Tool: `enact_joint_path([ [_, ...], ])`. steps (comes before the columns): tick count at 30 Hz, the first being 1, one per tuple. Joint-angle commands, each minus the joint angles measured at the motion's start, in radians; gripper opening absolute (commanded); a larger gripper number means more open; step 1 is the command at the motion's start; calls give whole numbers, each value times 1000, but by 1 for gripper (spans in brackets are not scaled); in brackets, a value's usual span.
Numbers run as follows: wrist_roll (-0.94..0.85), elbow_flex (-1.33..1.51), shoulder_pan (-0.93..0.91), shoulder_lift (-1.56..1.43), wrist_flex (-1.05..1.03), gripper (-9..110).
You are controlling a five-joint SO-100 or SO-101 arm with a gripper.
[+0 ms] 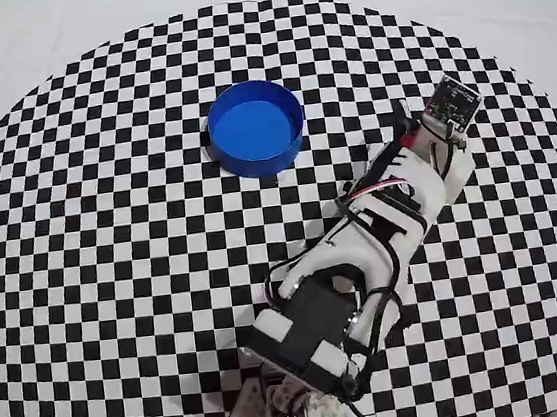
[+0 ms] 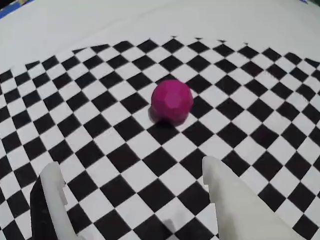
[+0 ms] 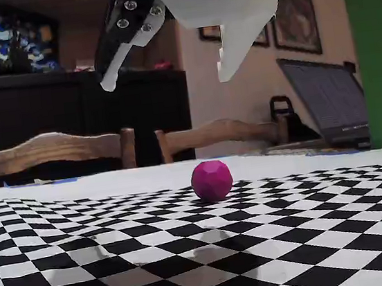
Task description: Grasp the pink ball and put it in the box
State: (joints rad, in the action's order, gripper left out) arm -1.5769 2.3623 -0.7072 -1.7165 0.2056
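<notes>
The pink ball [image 2: 172, 101] lies on the checkered cloth, a few squares ahead of my gripper [image 2: 130, 165] in the wrist view. Both white fingers [image 2: 225, 195] stand wide apart with nothing between them, so the gripper is open. From the low fixed view the gripper [image 3: 167, 76] hangs well above the ball [image 3: 211, 179], not touching it. The box [image 1: 256, 127], a round blue container, stands empty on the cloth, left of the arm's head in the overhead view. There the arm [image 1: 380, 217] hides the ball.
The checkered cloth [image 1: 114, 267] covers the table, with plain white cloth [image 1: 497, 2] beyond its curved far edge. Behind the table in the fixed view are chair backs [image 3: 52, 149] and a laptop [image 3: 329, 105] at the right.
</notes>
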Motion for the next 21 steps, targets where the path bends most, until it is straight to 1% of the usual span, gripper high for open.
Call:
enact_joint_path([
  [1,-6,-72,3,31,18,33],
  [21,-2,-295,5,305,21,33],
])
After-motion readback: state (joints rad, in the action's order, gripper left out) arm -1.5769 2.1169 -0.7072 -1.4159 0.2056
